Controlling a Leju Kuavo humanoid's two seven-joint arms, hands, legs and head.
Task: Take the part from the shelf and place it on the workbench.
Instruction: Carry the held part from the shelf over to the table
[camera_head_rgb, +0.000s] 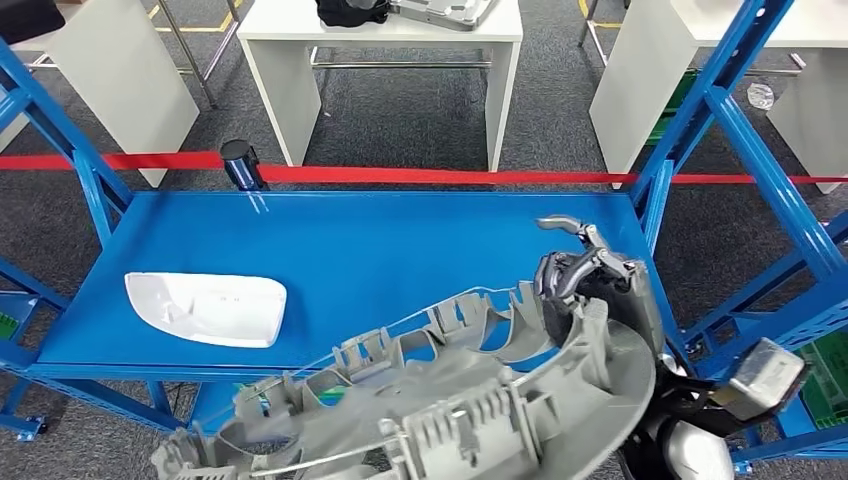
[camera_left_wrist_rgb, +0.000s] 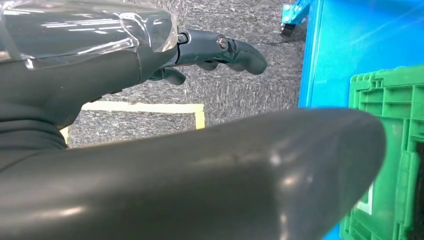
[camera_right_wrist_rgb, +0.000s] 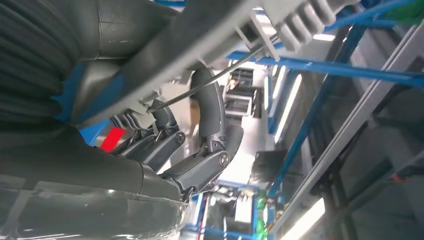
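Note:
A large grey ribbed plastic part (camera_head_rgb: 450, 400) hangs low in the head view, in front of the blue shelf (camera_head_rgb: 400, 240). My right hand (camera_head_rgb: 585, 278) grips its right end, with dark fingers (camera_right_wrist_rgb: 200, 165) curled around the part's edge (camera_right_wrist_rgb: 220, 35) in the right wrist view. A white curved part (camera_head_rgb: 205, 308) lies on the left of the shelf surface. My left hand (camera_left_wrist_rgb: 165, 60) hangs over the grey floor beside the shelf, fingers stretched out and holding nothing. A white workbench (camera_head_rgb: 290, 40) stands beyond the shelf.
Blue uprights (camera_head_rgb: 720, 90) frame the shelf on both sides. A red barrier belt (camera_head_rgb: 400, 175) and a dark cylinder (camera_head_rgb: 240, 162) lie behind it. Another grey part (camera_head_rgb: 445, 12) rests on the workbench. A green crate (camera_left_wrist_rgb: 390, 150) sits by my left hand.

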